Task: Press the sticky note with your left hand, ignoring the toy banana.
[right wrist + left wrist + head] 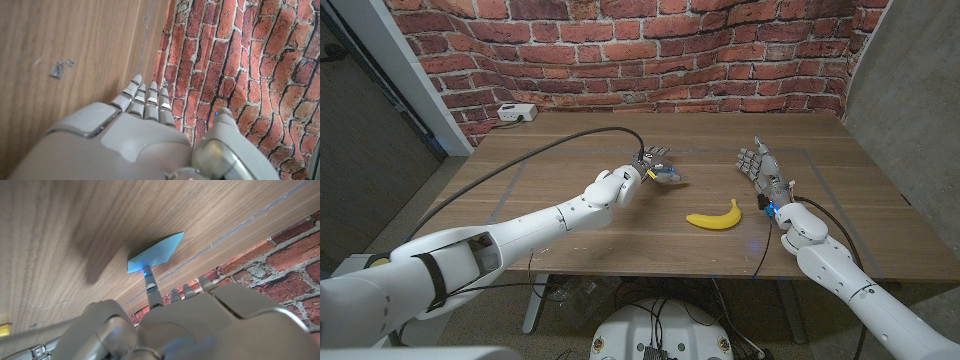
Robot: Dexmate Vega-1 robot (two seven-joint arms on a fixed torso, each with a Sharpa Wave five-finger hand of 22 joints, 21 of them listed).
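Small pale-blue square paper sticky note (pixel 155 253) sits near table centre, at about 10 o'clock from the yellow plastic toy banana (pixel 713 217), near but apart. Left hand (pixel 657 166) is over it; in the left wrist view one extended fingertip (pixel 146 273) touches the note's near edge, other fingers drawn back together, nothing grasped.

Handling, my read: thin, light, limp paper that will slide or curl if pushed sideways. No grip needed; press straight down on the middle, not the edge.

Right hand (pixel 760 167) waits at 1 o'clock from the banana, fingers straight and close together, holding nothing.

Risk: edge contact could skid the note across the wooden table (pixel 570 165).
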